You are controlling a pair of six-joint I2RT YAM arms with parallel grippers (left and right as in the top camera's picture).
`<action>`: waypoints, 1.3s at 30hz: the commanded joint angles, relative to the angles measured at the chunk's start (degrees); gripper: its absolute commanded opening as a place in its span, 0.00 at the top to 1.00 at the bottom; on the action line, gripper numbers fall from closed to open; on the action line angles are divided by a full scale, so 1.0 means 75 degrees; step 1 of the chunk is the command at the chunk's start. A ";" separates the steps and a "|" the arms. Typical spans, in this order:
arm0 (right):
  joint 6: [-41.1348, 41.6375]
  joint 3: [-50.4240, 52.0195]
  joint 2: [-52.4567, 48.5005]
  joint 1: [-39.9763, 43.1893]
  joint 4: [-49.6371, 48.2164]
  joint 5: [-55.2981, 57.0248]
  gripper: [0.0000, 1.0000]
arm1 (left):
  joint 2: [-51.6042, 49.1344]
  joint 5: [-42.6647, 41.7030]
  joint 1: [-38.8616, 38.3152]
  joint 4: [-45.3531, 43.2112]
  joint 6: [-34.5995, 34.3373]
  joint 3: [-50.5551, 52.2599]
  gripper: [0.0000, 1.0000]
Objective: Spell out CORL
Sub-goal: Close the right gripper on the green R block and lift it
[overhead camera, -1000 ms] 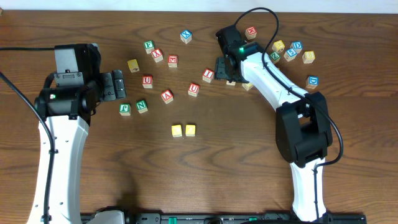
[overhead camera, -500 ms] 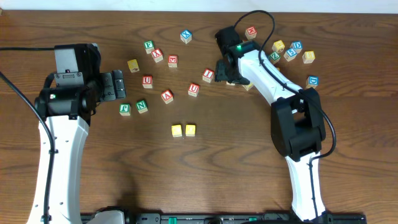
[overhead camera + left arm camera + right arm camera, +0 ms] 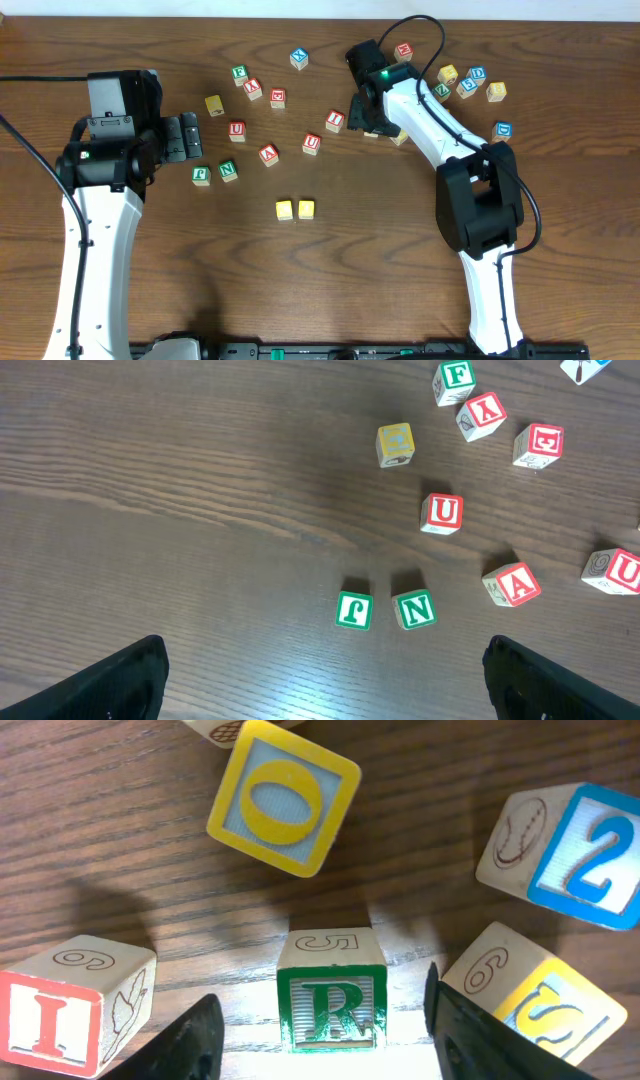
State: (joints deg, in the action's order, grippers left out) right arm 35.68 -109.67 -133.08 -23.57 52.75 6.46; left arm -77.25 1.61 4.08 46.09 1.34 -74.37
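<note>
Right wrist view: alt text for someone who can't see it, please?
A small wooden cube with a green R sits untouched between the open right gripper's fingers. Around it on the brown wood table lie cubes showing a yellow O, red I and blue 2.

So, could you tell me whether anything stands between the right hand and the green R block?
Nothing visible does. The right hand straddles the R block, a finger on each side. The red I block and a yellow block lie outside the fingers.
</note>
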 commanded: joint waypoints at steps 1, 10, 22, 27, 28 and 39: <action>0.0455 -0.0134 -0.0105 0.0038 0.0055 0.0154 0.37 | -0.0044 -0.0044 0.0026 -0.0006 0.0047 -0.0029 0.01; 0.0446 -0.0134 -0.0128 0.0029 0.0114 0.0294 0.44 | -0.0044 -0.0044 0.0026 -0.0006 0.0050 -0.0029 0.01; 0.0259 -0.0128 -0.0152 0.0029 0.0122 0.0297 0.43 | -0.0044 -0.0044 0.0026 -0.0003 0.0047 -0.0029 0.01; 0.0259 -0.0041 -0.0152 0.0029 0.0114 0.0297 0.43 | -0.0044 -0.0044 0.0026 -0.0006 0.0047 -0.0029 0.01; 0.0259 -0.0015 -0.0152 0.0029 0.0114 0.0300 0.43 | -0.0044 -0.0044 0.0026 -0.0006 0.0047 -0.0029 0.01; 0.0224 0.0012 -0.0391 0.0032 0.0061 0.0326 0.42 | -0.0044 -0.0047 0.0026 -0.0003 0.0047 -0.0029 0.01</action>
State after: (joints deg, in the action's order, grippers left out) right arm 38.06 -109.67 -134.56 -23.57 53.28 7.55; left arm -77.25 1.63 4.08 46.09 1.34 -74.37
